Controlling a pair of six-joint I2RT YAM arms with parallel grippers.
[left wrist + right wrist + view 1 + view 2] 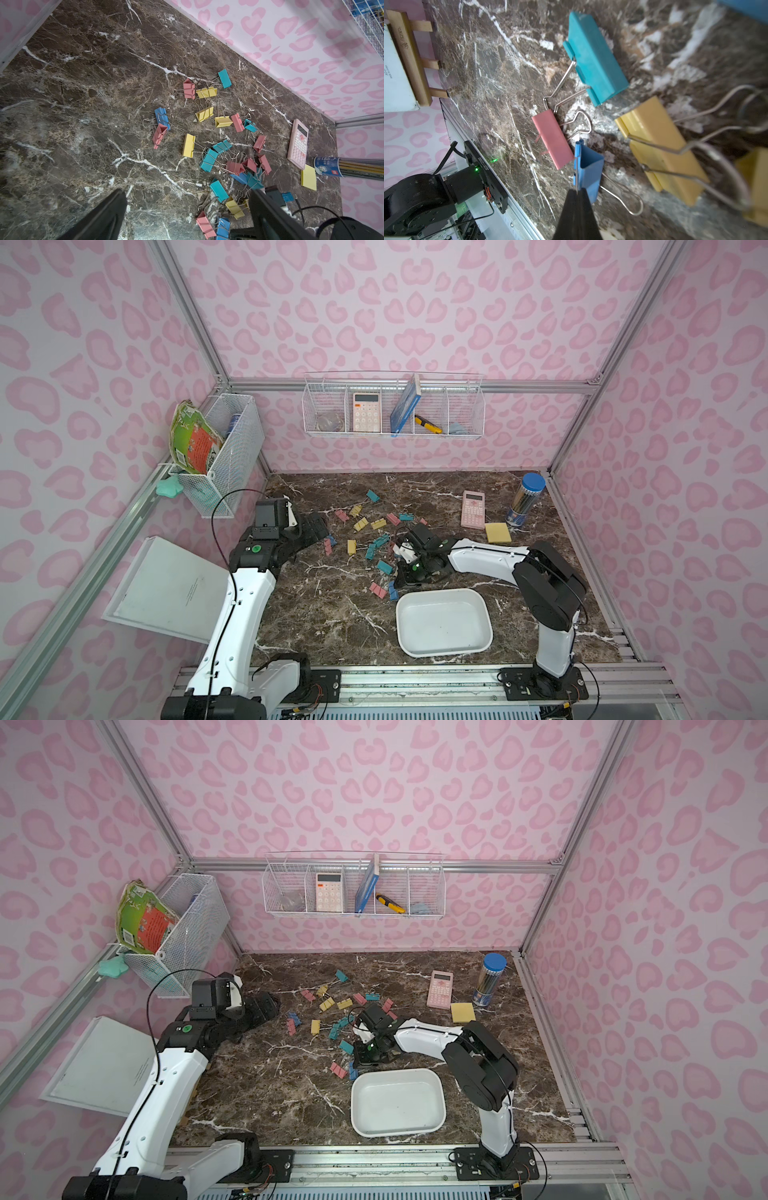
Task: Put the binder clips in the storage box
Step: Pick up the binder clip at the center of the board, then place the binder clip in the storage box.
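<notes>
Several binder clips in pink, yellow, teal and blue lie scattered over the middle of the marble table, among them a yellow one (360,524) (188,145). The white storage box (442,624) (397,1102) sits empty near the front edge. Just behind the box's left corner, my right gripper (397,583) (576,192) is down at the table. It is shut on the wire handle of a blue binder clip (588,166) (392,593), which lies beside a pink clip (552,139). At the left of the pile my left gripper (313,531) (187,205) hovers open, holding nothing.
A pink calculator (473,509), a yellow sticky-note pad (498,532) and a pencil tube with a blue lid (524,499) stand at the back right. A flat white board (166,593) leans off the table's left side. Wire baskets (395,406) hang on the walls.
</notes>
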